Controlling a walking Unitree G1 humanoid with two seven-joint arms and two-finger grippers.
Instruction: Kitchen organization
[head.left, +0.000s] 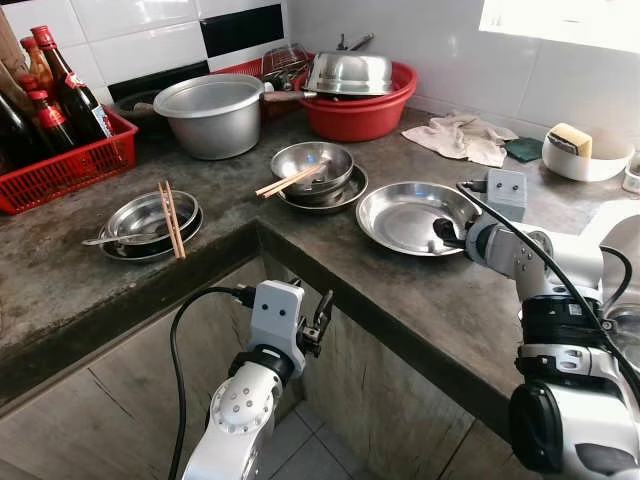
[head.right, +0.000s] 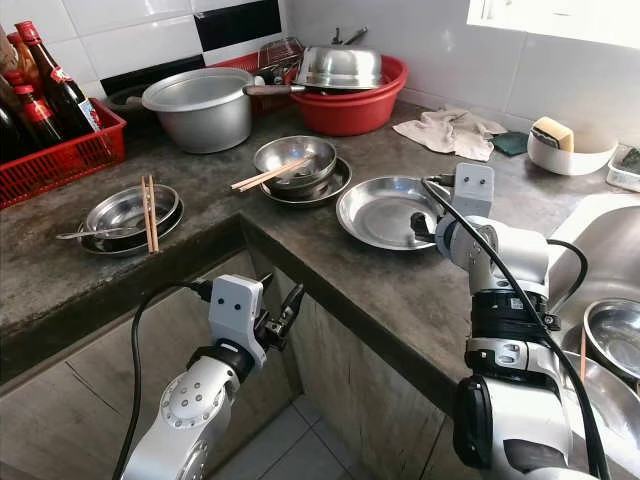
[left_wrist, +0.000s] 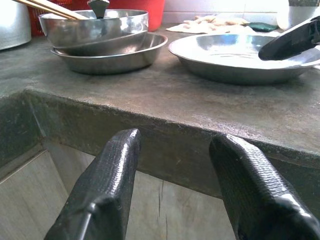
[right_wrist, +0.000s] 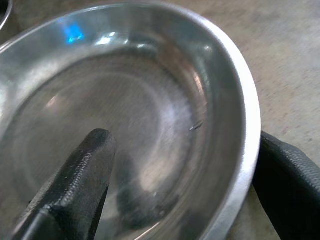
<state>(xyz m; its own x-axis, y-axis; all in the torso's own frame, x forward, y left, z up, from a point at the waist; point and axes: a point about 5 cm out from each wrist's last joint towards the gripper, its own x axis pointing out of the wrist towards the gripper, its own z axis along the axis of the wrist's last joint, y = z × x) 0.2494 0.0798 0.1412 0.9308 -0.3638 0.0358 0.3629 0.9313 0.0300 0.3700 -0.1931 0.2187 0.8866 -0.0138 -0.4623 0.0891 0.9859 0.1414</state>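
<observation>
A wide steel plate (head.left: 405, 215) lies empty on the concrete counter (head.left: 400, 300), right of the corner. My right gripper (head.left: 445, 232) is open and straddles the plate's near rim. In the right wrist view one finger (right_wrist: 85, 175) is inside the dish and the other (right_wrist: 290, 175) is outside the rim. My left gripper (head.left: 322, 322) is open with nothing between its fingers. It hangs below the counter's front edge, facing the cabinet face. A steel bowl with chopsticks (head.left: 312, 165) sits on a plate behind the corner. A second stack of dishes (head.left: 150, 222) holds a spoon and chopsticks at left.
At the back stand a large aluminium pot (head.left: 213, 112), a red basin (head.left: 360, 118) with steel cookware, and a red basket of bottles (head.left: 60, 165). A cloth (head.left: 460, 135) and a white bowl with a sponge (head.left: 580, 150) lie at back right. A sink with a bowl (head.right: 610, 335) is at right.
</observation>
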